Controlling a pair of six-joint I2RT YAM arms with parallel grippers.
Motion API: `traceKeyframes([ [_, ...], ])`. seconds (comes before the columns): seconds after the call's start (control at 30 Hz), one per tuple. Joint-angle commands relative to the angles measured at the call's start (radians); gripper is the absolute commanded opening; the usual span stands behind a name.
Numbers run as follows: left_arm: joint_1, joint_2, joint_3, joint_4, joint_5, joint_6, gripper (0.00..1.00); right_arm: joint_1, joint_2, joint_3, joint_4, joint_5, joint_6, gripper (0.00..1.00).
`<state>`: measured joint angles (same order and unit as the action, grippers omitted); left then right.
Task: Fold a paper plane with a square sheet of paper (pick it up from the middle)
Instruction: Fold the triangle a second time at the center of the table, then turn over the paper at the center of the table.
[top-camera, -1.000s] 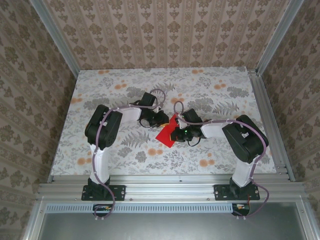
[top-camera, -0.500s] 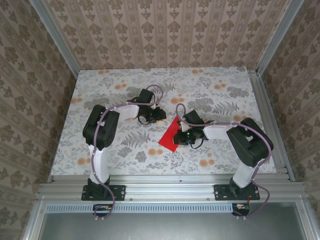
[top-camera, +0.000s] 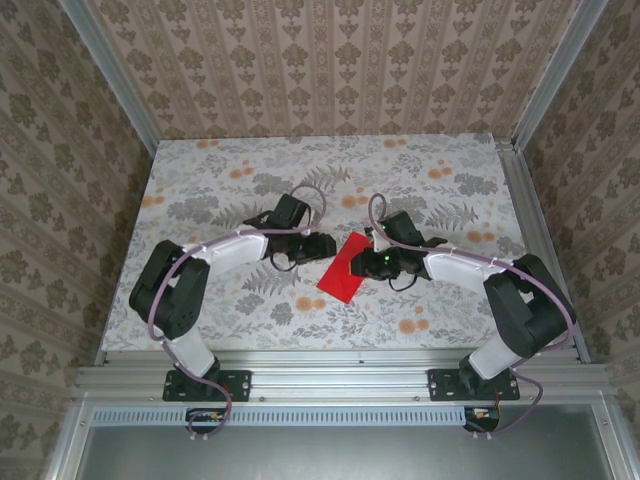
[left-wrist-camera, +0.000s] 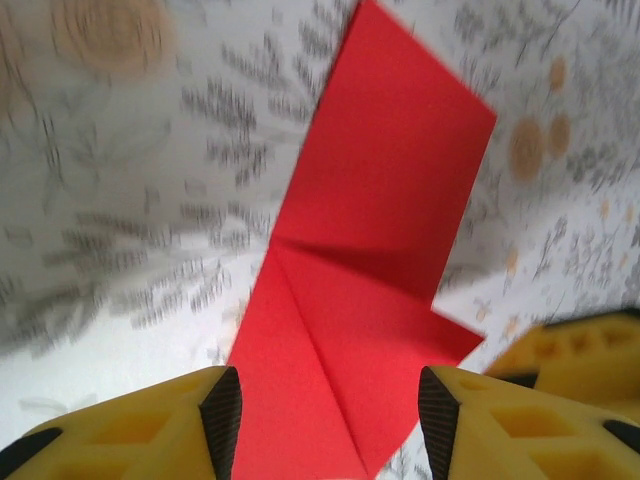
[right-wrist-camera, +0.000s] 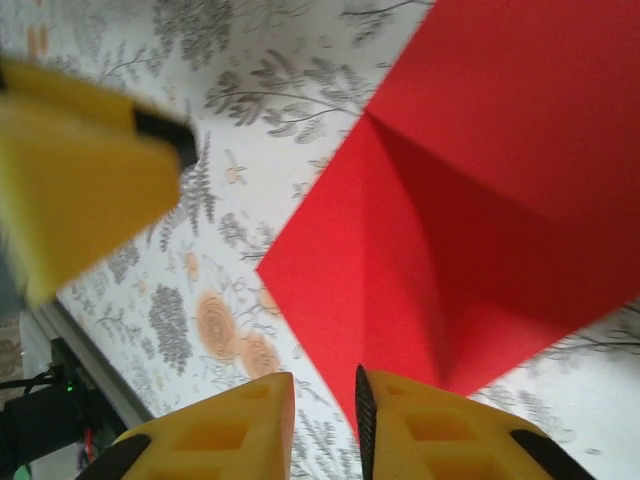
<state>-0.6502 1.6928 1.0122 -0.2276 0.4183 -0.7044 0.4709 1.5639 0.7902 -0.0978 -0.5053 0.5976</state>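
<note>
Arms wider apart than before; left pincer (left-wrist-camera: 330, 410), right pincer (right-wrist-camera: 325, 400) both released over red sheet (top-camera: 342, 272).

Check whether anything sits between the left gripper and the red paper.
Nothing visible does. The left gripper is open, and the square sheet of paper lies right in front of it on the table.

One paper (top-camera: 343, 271) lay mid-surface (top-camera: 200, 190), between left end effector (top-camera: 320, 246) and right end effector (top-camera: 363, 263).
</note>
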Motion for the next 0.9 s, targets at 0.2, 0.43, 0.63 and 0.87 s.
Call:
traceKeyframes([
  [0.2,-0.077,-0.056,-0.143,0.125,-0.010,-0.129,0.54,-0.020,0.005,-0.050,0.024,0.009,0.033,0.35],
  [0.43,-0.081,-0.057,-0.176,0.160,0.002,-0.144,0.54,-0.017,0.060,-0.060,0.114,-0.057,0.057,0.35],
  [0.63,-0.081,-0.078,-0.181,0.154,-0.003,-0.141,0.55,-0.002,0.133,-0.029,0.160,-0.091,0.067,0.30],
  [0.87,-0.066,-0.149,-0.213,0.146,-0.018,-0.147,0.63,0.012,0.173,-0.007,0.193,-0.115,0.074,0.12],
])
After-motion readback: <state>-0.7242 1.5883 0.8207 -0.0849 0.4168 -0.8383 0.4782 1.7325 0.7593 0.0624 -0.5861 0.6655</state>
